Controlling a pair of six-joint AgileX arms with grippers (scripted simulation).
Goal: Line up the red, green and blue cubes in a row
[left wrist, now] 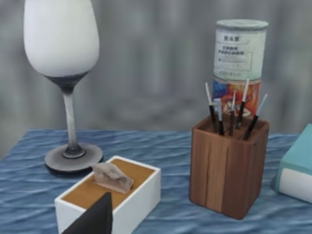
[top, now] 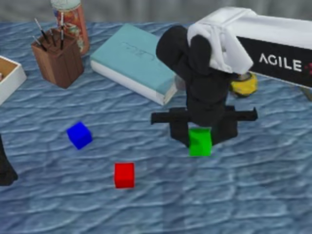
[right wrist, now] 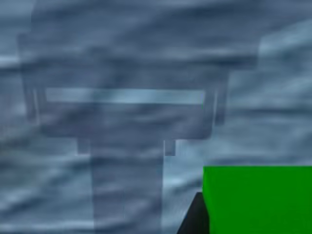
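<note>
Top view, right arm: the white AgileX arm reaches in from the table's right edge; its black right gripper (top: 201,138) hangs over the middle of the table, right of centre.
Top view, claw: the two dark fingers sit on either side of the small bright green cube (top: 200,142), narrowed onto it so that it appears gripped.
Top view, other cubes: the deep blue cube (top: 79,135) lies left of centre; the bright red cube (top: 124,175) lies nearer the front edge, between blue and green; all three are well apart.
Top view, left arm: only a dark part of the left gripper (top: 6,168) shows at the left edge; whether it is open cannot be told.
Top view, back of table: a pale blue hardback book (top: 134,61), a brown wooden pen holder (top: 58,58), a printed popcorn can (top: 72,19), a white box (top: 10,78) at the left edge, and a yellow toy (top: 243,84) partly hidden by the arm.
Left wrist view: a wine glass (left wrist: 61,58), the white box, the pen holder, the can and a corner of the book on the blue rippled cloth (left wrist: 165,146).
Right wrist view: the green cube fills one corner with a dark finger beside it, above the gripper's shadow on the cloth.
</note>
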